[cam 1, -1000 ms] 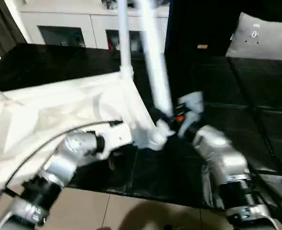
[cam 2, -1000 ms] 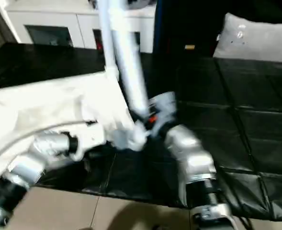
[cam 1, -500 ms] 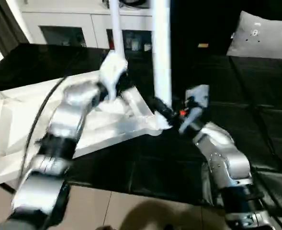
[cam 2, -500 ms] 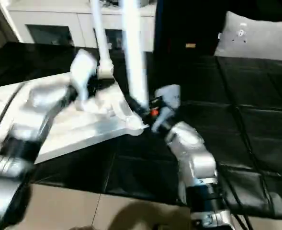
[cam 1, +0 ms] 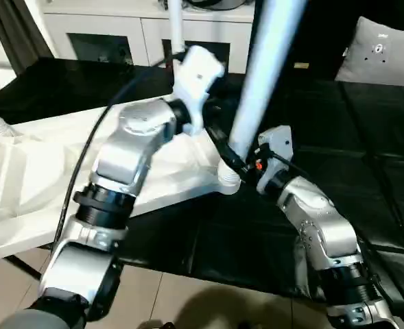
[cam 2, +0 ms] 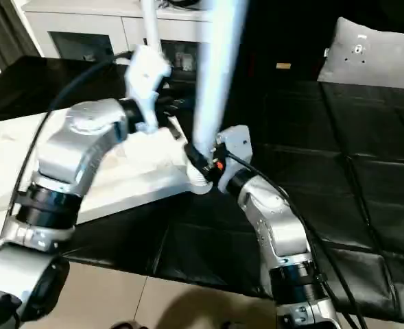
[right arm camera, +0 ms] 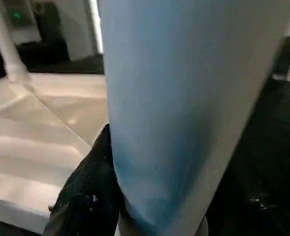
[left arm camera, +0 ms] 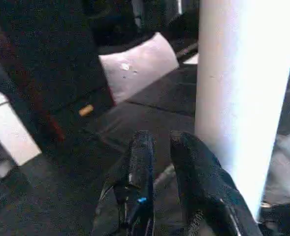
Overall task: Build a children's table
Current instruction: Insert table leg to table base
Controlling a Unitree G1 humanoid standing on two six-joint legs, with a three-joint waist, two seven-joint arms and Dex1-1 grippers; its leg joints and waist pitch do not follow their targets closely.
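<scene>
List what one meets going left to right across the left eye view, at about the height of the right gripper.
Upturned table top → left arm → corner socket holding the tilted leg → right gripper → black mat.

Left arm is up high, silver forearm slanting across the middle, wrist bent so the left gripper point(left arm camera: 157, 147) points away from the robot with its two black fingers point(left arm camera: 142, 162) close together, a narrow gap between them, nothing caught there. Right arm reaches in from the lower right, elbow low, forearm angled up and inward. The right gripper point(cam 1: 237, 163) is clamped around the base of the leg point(cam 1: 260, 75), one black finger point(right arm camera: 93, 187) pressed flat against the white tube.
</scene>
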